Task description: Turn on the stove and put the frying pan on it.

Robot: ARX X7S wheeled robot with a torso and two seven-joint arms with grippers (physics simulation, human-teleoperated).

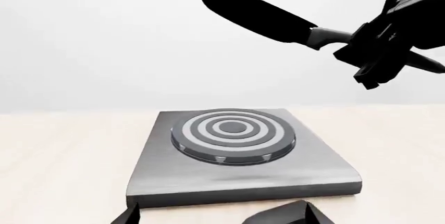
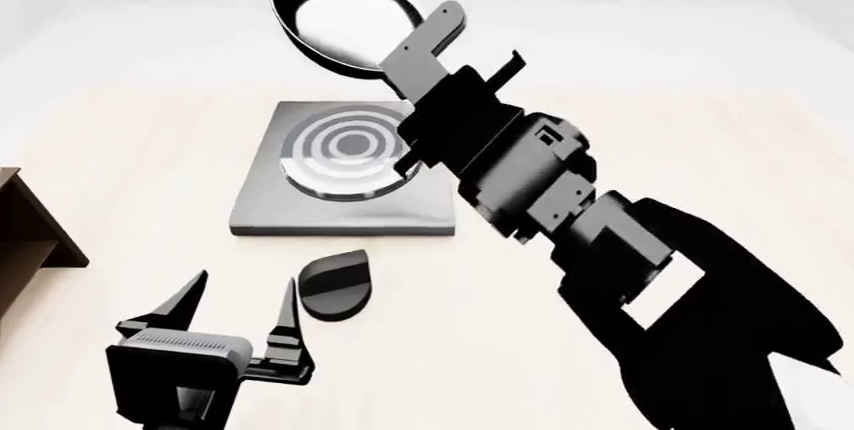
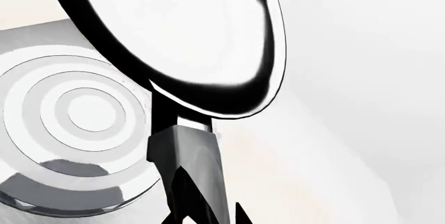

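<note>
The frying pan (image 2: pixel 340 12) hangs tilted in the air over the far edge of the stove (image 2: pixel 267 205), its pale inside showing. My right gripper (image 2: pixel 424 80) is shut on its handle (image 3: pixel 187 151). In the left wrist view the frying pan (image 1: pixel 250 10) and the right gripper (image 1: pixel 386 44) are high above the stove (image 1: pixel 236 182), whose ring burner (image 1: pixel 233 135) is bare. Close to the stove's near edge lies the black knob (image 2: pixel 334 285). My left gripper (image 2: pixel 244 295) stands open beside it, touching nothing.
A brown wooden shelf (image 2: pixel 27 230) pokes in at the left edge of the pale wooden table (image 2: pixel 667 150). My right arm (image 2: pixel 641 280) reaches across the table's right half toward the stove.
</note>
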